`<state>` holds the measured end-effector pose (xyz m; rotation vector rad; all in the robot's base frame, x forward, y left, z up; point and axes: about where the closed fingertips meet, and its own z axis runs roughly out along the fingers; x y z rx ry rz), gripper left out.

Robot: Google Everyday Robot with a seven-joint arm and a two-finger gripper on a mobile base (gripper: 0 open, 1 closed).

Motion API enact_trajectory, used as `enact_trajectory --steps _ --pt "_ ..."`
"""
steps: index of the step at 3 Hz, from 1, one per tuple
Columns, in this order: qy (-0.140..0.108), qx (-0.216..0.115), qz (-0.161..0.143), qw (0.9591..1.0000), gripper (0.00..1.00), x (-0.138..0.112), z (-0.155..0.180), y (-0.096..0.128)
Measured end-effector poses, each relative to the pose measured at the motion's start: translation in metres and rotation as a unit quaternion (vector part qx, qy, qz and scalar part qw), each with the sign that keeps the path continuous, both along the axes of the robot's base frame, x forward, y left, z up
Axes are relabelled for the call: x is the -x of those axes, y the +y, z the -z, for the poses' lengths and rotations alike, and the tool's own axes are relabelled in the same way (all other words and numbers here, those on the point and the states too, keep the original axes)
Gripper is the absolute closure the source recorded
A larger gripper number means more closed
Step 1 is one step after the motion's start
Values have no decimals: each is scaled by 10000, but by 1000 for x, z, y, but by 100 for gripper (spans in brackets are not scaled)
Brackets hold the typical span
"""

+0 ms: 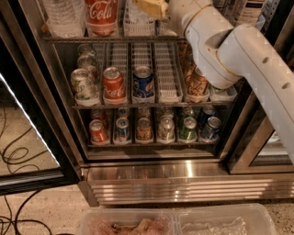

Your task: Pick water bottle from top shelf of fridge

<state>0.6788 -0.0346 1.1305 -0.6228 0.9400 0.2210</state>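
Observation:
The fridge (183, 176) stands open with its ribbed steel base panel low in view. The top shelf (110, 39) runs along the top of the view. On it at the left stands a clear ribbed water bottle (62, 18), its cap and label cut off by the frame. Beside it is a red Coca-Cola bottle (101, 16), then an empty white slatted holder (138, 25). My gripper (149, 7) is at the top edge, above that holder, right of the Coca-Cola bottle and apart from the water bottle. My white arm (239, 55) reaches in from the right.
Two lower wire racks hold several cans in white lanes (142, 82). More labelled bottles (250, 11) show at the top right behind the arm. The glass door (27, 151) hangs open at the left, with cables on the floor. A clear plastic bin (183, 225) sits at the bottom.

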Motion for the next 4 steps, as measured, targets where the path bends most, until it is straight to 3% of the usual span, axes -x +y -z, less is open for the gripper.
enact_trajectory --steps 2,3,4 --pt "77 -115 194 9997 100 17 -12 -19" --pt "484 -158 -28 9987 100 44 -2 -13" --pt "1167 -91 -383 9924 100 90 17 -7"
